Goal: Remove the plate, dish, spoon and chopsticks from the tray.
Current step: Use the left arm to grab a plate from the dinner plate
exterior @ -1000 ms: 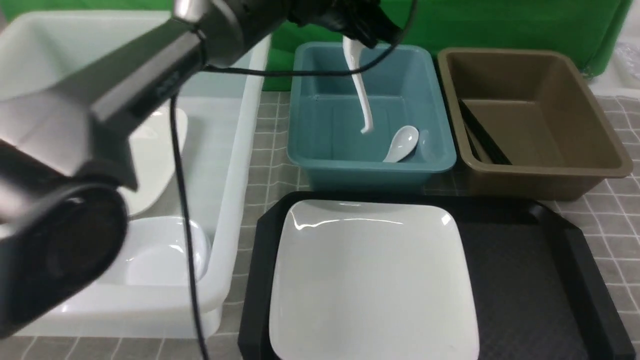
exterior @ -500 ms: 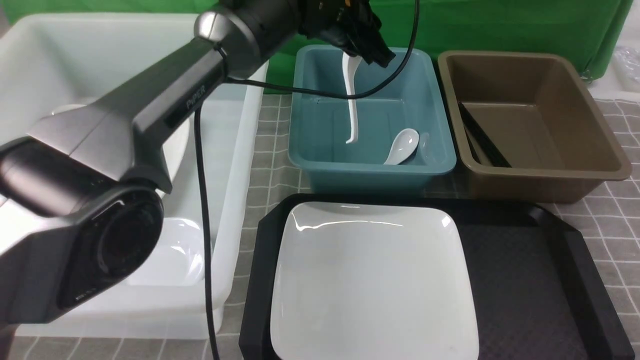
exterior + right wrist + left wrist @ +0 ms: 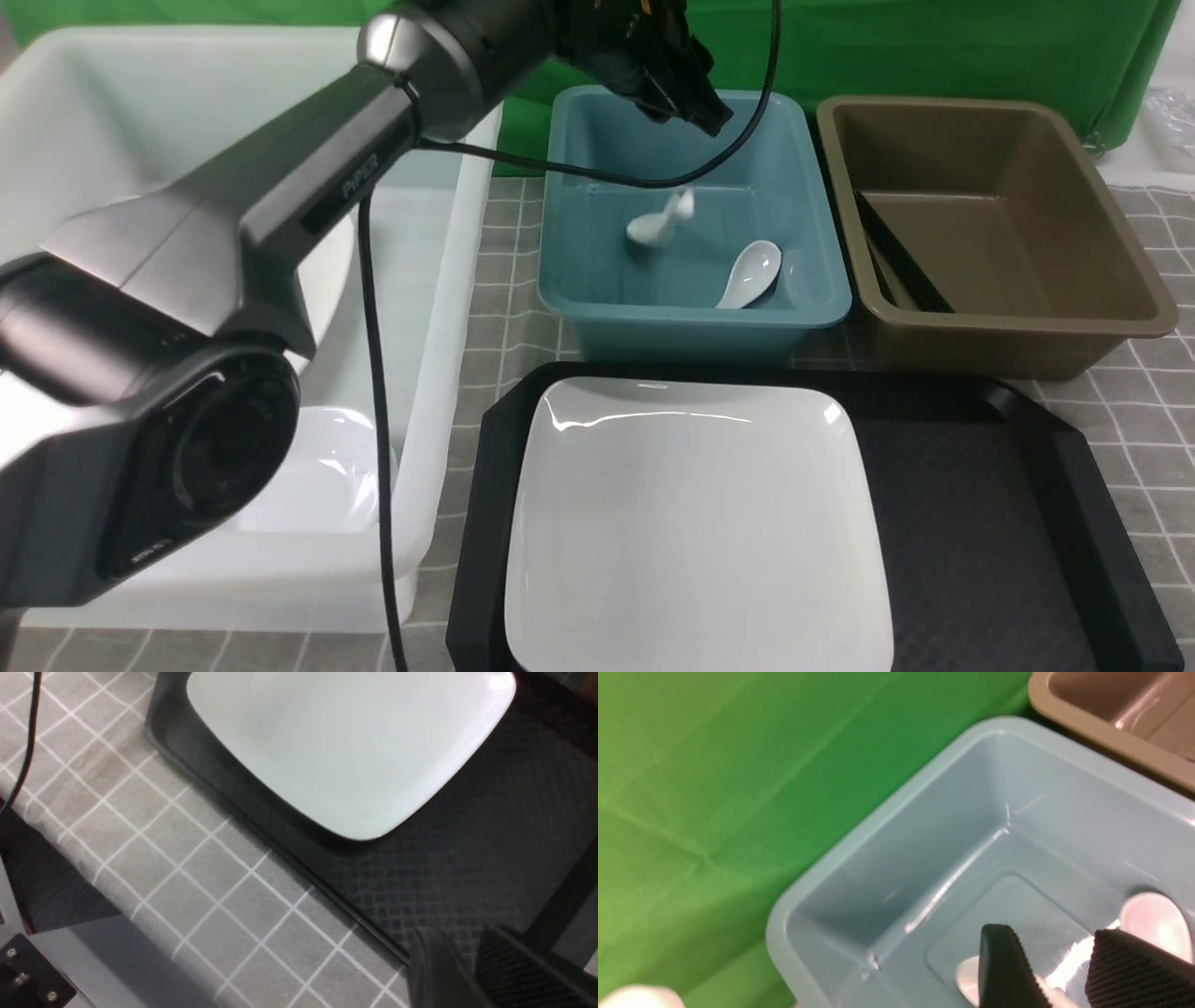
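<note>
Checked cloth [image 3: 509,308]: spoon [image 3: 658,224] loose in teal tub [image 3: 691,315] under part-open, empty L gripper [image 3: 1050,942], chopsticks [image 3: 901,252] in brown tub [image 3: 1008,338], plate [image 3: 691,523] yet to leave tray [image 3: 980,523]; R gripper [image 3: 462,940] narrow, empty.

Three tubs, checked surface [image 3: 509,317]
White tub [image 3: 434,373], teal tub [image 3: 691,331], brown tub [image 3: 1008,350] side by side before a green backdrop [image 3: 934,47].
</note>
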You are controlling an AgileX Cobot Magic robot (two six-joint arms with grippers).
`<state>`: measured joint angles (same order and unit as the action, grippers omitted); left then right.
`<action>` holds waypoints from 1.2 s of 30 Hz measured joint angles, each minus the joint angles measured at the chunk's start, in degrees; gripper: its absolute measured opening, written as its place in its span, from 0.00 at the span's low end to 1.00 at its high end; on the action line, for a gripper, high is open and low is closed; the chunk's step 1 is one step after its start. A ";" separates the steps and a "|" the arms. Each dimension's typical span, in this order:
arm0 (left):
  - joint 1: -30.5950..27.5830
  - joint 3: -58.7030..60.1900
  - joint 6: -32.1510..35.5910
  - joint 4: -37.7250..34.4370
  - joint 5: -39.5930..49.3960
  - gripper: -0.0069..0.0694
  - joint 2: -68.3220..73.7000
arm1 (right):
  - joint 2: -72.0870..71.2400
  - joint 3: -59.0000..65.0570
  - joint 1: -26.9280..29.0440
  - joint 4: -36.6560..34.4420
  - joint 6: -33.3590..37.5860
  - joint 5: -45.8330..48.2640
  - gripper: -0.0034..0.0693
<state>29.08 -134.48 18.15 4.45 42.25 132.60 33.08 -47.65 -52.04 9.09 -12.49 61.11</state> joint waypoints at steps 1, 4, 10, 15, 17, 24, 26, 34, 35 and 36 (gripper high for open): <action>0.00 0.00 -0.10 0.00 0.34 0.44 -0.12 | 0.00 0.00 0.00 0.00 0.00 0.00 0.29; 0.05 0.00 -0.52 -0.72 7.39 0.41 -3.97 | 0.00 0.00 0.00 0.00 0.65 0.11 0.30; 2.01 11.40 2.87 -3.15 24.52 0.14 -20.98 | 0.00 0.00 0.00 0.60 1.50 0.06 0.30; 9.08 36.45 9.55 -3.05 23.60 0.09 -36.10 | 0.00 0.00 0.00 1.10 1.62 -0.01 0.30; 12.54 46.55 10.76 -3.17 20.17 0.09 -40.28 | 0.00 0.00 0.00 1.21 1.87 -0.42 0.30; 22.71 71.61 16.03 -1.92 10.54 0.18 -44.35 | 0.00 0.00 0.00 1.27 2.90 -3.51 0.30; 24.21 75.03 19.18 -1.56 8.51 0.26 -44.05 | 0.00 0.00 0.00 1.27 2.90 -3.69 0.30; 25.00 80.47 24.05 -1.01 -0.19 0.63 -41.57 | 0.00 0.00 0.00 1.27 2.90 -4.05 0.31; 25.00 80.69 25.29 -0.81 -0.60 0.66 -41.11 | 0.00 0.00 0.00 1.27 2.90 -4.05 0.31; 25.00 80.88 26.04 -0.13 -1.01 0.68 -40.22 | 0.00 0.00 0.00 1.27 2.90 -4.05 0.31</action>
<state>54.08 -53.61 44.19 4.32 41.24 92.38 33.08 -47.65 -52.04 10.35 -9.59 57.06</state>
